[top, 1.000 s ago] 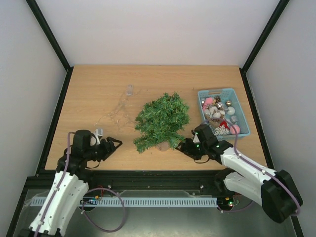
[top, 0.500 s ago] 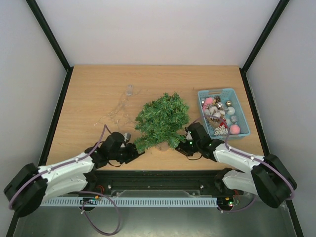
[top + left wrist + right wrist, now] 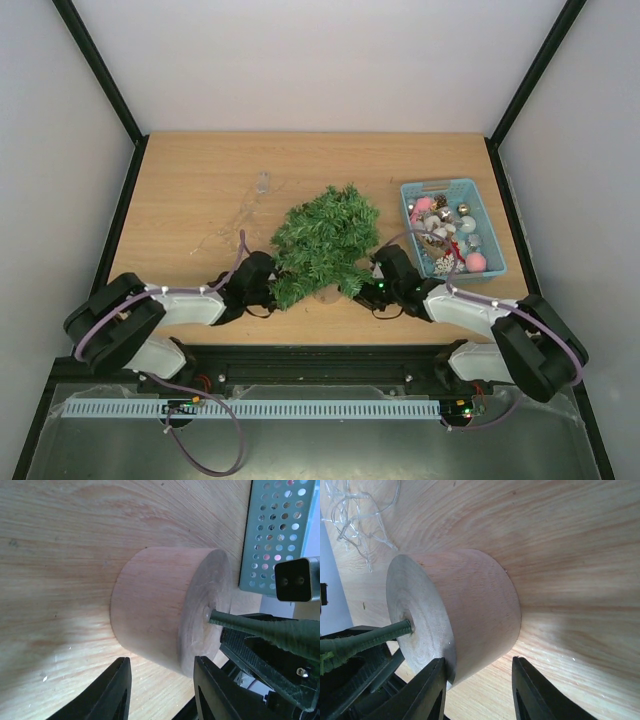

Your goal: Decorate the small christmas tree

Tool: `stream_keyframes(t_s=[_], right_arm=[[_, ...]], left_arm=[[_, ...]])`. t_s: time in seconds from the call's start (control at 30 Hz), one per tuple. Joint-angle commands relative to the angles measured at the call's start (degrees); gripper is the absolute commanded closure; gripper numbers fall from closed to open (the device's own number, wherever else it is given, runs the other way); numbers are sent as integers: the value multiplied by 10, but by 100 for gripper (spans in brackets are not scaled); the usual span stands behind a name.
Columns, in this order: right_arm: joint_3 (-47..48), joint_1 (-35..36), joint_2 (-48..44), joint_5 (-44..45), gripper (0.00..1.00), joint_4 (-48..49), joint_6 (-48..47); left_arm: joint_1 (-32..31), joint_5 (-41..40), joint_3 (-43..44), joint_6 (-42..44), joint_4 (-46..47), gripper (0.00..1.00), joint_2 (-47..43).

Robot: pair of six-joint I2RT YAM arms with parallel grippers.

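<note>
The small christmas tree stands mid-table, its round wooden base just showing under the branches. My left gripper reaches in low from the left and my right gripper from the right, both partly under the needles. In the left wrist view the base fills the middle, and my open left gripper has its tips at the base's near edge. In the right wrist view the base lies just ahead of my open right gripper, one finger beside its top rim. The green stem enters the base.
A light-blue basket holding several ornaments stands right of the tree, and its perforated wall shows in the left wrist view. A clear light string lies tangled on the table left of the tree.
My left arm has swung in from the front left corner to the tree's base, where my right gripper already was. Both pairs of jaws have narrowed.
</note>
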Motion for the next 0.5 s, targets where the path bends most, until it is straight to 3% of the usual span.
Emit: stream_keyframes(t_s=[0.0,0.47], right_arm=[[21,2,37,15,63,14,-14],[97,-38,128,22,63,9,-79]], left_arm=[[-1,-15,21,1,53,64,36],[50,-3,88,51,63,69,146]])
